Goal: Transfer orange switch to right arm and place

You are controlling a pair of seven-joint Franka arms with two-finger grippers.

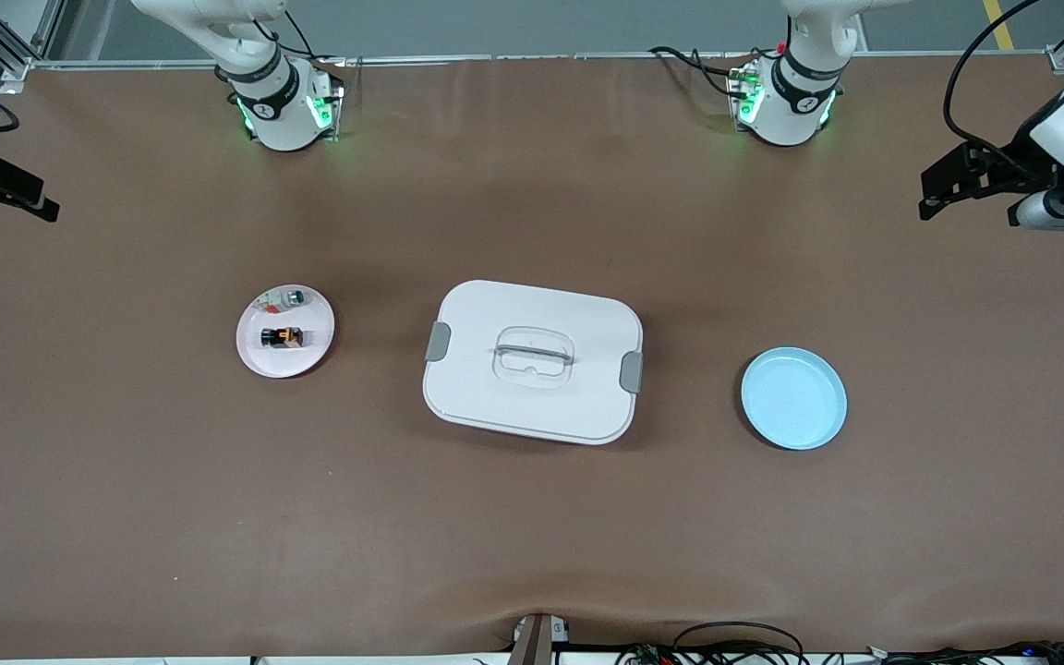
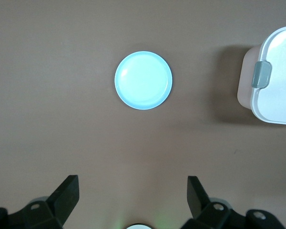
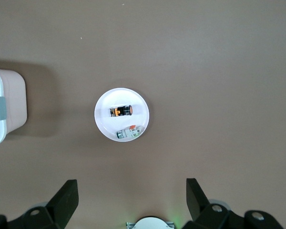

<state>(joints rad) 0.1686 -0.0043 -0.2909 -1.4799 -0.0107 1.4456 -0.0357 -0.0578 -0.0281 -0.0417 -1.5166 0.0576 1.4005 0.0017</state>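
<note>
Both arms' fingers wide open, empty, high above table, orange switch on pink plate.

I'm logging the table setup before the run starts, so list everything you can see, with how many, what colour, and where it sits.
orange switch: one, black with orange markings, on the white plate.
white piece with a green top: one, on the same plate, farther from the front camera than the switch.
white plate: one, toward the right arm's end of the table.
lidded box: one, white with grey clips, mid-table.
blue plate: one, light blue, bare, toward the left arm's end.
table: one, brown.
left gripper: black fingers open, high over the table near the blue plate.
right gripper: black fingers open, high over the table near the white plate.
</note>
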